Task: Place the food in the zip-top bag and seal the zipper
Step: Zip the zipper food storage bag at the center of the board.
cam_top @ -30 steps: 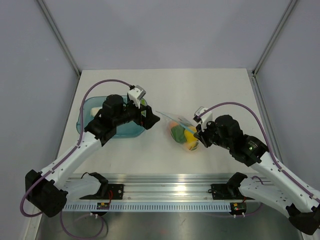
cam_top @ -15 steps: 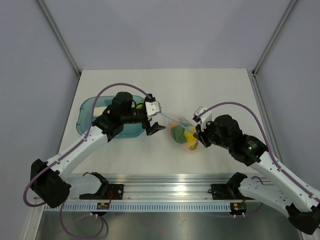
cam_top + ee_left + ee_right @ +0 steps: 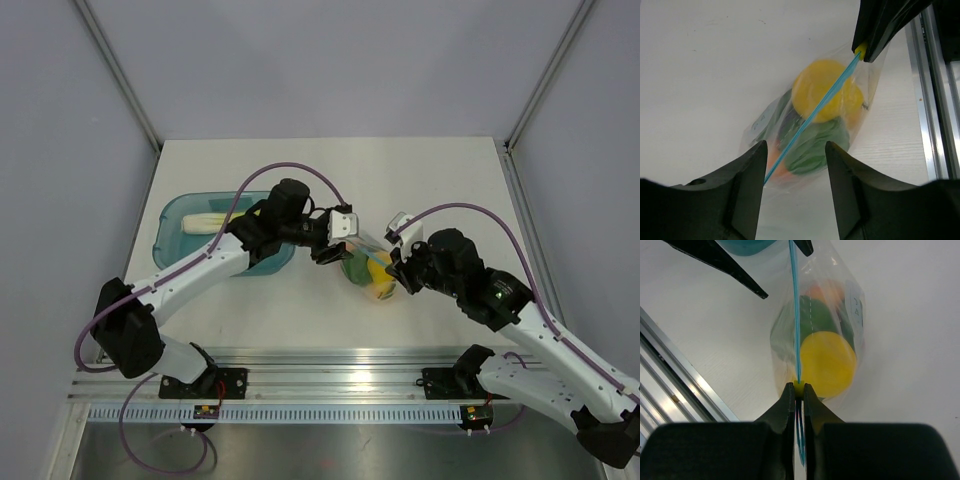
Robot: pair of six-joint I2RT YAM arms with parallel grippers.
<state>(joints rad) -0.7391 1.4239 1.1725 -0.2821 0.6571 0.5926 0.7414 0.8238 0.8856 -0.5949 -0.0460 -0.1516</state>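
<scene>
Pinching the zipper's [image 3: 795, 315] right end with the right fingers [image 3: 790, 400]. Holding the left fingers [image 3: 747, 180] apart astride its left end.

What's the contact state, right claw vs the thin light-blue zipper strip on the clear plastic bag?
Touching. Right wrist view: the right claw is shut on the thin light-blue zipper strip, which runs straight into its pinch with no gap.

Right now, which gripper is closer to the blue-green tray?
Left. The left gripper hovers open just past the tray on its right side, by the bag. The right gripper is beyond the bag, pinching the end of the zipper.
</scene>
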